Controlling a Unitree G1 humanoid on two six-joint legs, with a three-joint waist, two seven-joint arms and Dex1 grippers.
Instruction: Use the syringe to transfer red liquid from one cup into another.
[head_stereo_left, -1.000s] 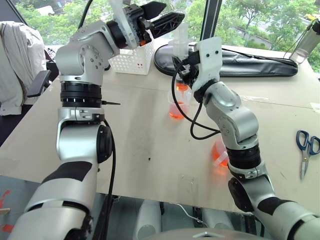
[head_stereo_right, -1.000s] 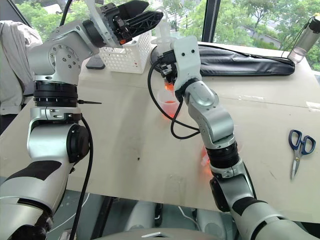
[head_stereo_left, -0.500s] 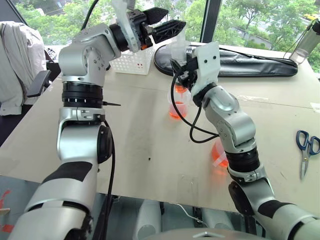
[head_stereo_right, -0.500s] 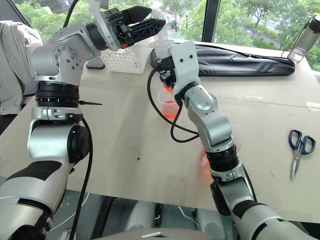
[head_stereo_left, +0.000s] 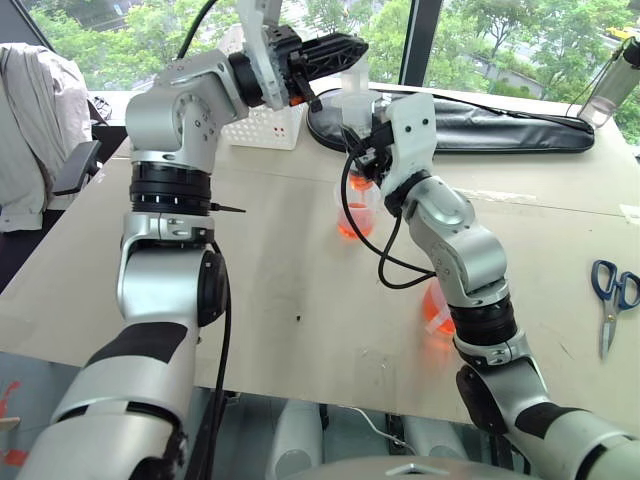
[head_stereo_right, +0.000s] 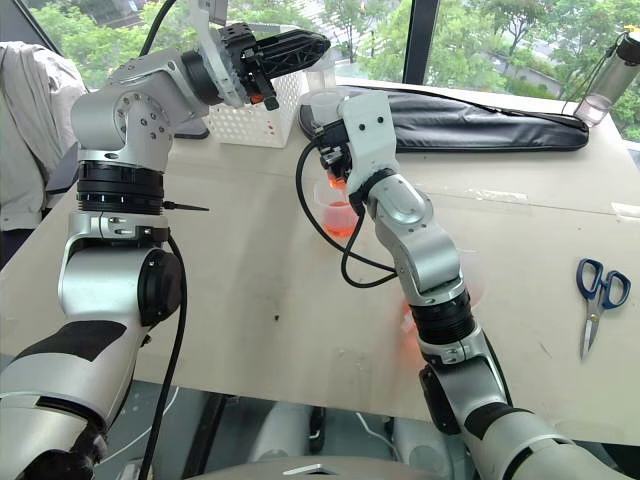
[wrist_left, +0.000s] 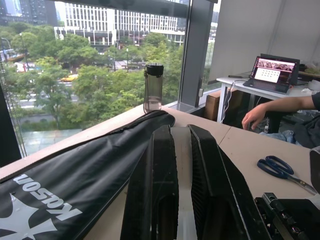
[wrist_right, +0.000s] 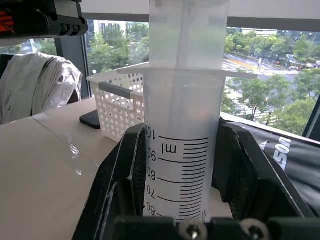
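Judging this as the emptying step, over the small cup (head_stereo_left: 355, 218). Clamping the syringe (wrist_right: 184, 90) by its barrel in the right gripper (wrist_right: 181, 145), fingers pressing on both sides of the printed scale. Holding it upright directly above the small cup, orange-tinted nozzle pointing down into the cup's mouth. Closing the left gripper (wrist_left: 180, 128) tight high above the cup, apparently pinching the top of the white plunger (head_stereo_left: 357, 78), seen as a pale strip between the black fingers.

Calling next for a straight, steady push down on the plunger while keeping the barrel vertical over the cup, so that nothing squirts past the rim.

Showing a clear upper barrel with the plunger drawn well out. Pooling already in the small cup's bottom, some red liquid (head_stereo_left: 353, 228). Glowing orange-red well nearer than the small cup, partly behind the right forearm, the big cup (head_stereo_left: 438, 310).
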